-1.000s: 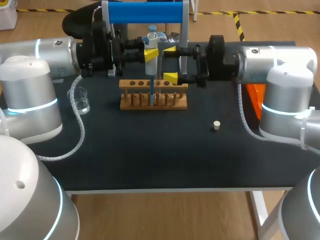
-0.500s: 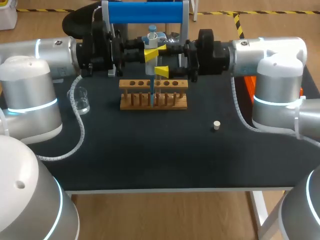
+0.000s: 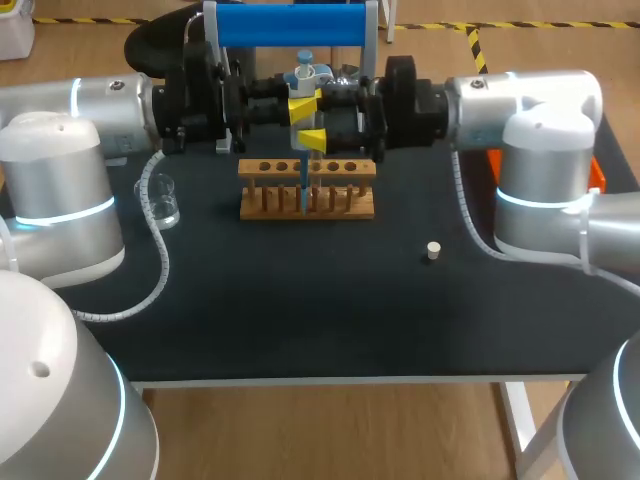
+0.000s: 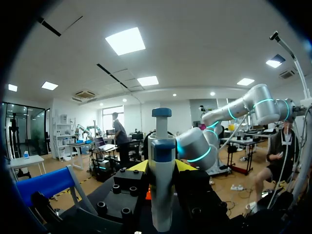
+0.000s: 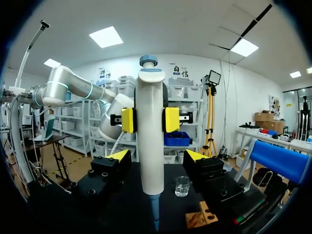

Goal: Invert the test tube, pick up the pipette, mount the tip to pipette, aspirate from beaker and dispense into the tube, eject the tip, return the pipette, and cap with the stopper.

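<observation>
You are judged to be at the dispense step: your left end effector (image 5: 149, 120) is clamped on the pipette (image 5: 148, 146), whose tip hangs in the air well above the bench. Your right end effector (image 5: 157, 156) straddles the pipette, jaws apart. Next, work the plunger (image 5: 148, 60) without side load.

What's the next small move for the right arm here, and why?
Probably close the right gripper on the pipette. Its open fingers straddle the barrel without touching it, while the left gripper is shut on the pipette and holds it upright over the rack. The right looks lined up to grip.
</observation>
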